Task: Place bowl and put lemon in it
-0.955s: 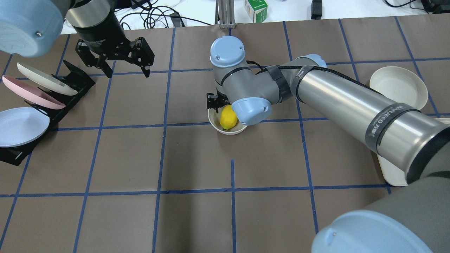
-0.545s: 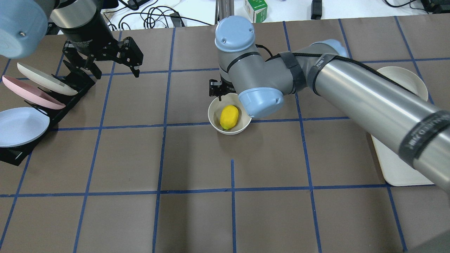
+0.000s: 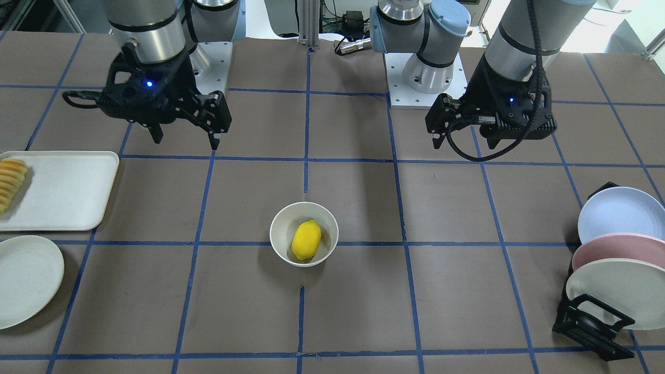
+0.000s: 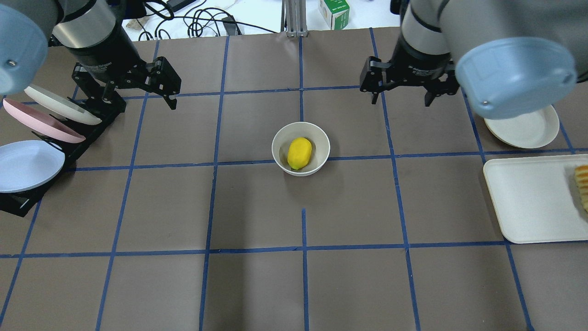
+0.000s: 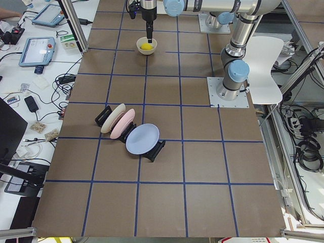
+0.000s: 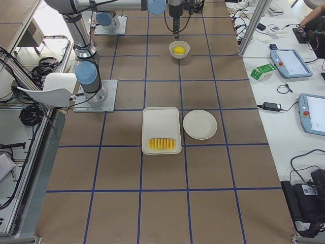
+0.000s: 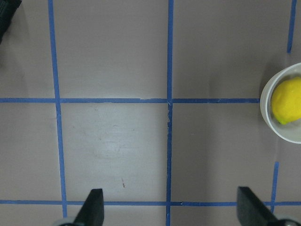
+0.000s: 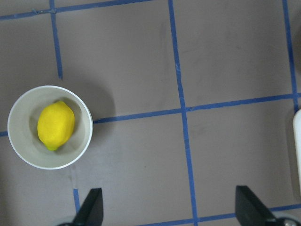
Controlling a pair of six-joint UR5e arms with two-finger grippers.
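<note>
The small off-white bowl [image 4: 279, 146] stands upright near the table's middle, and the yellow lemon [image 4: 299, 153] lies inside it. Both also show in the front view, bowl [image 3: 280, 231] and lemon [image 3: 306, 239]. My right gripper [image 4: 401, 100] is open and empty, raised behind and to the right of the bowl. Its wrist view shows the bowl [image 8: 21, 127] and the lemon [image 8: 56, 125] at lower left. My left gripper [image 4: 133, 99] is open and empty, far to the bowl's left near the rack. Its wrist view catches the bowl [image 7: 270, 117] at the right edge.
A black rack [image 4: 98, 112] with three pastel plates stands at the left edge. A white tray [image 4: 533, 202] with a ridged bread roll lies at the right, with a flat off-white plate [image 4: 528, 128] behind it. Blue tape lines grid the brown table.
My right arm has pulled away from over the bowl, back and to the right, leaving the lemon in the bowl. My left gripper has drifted a little to the left.
</note>
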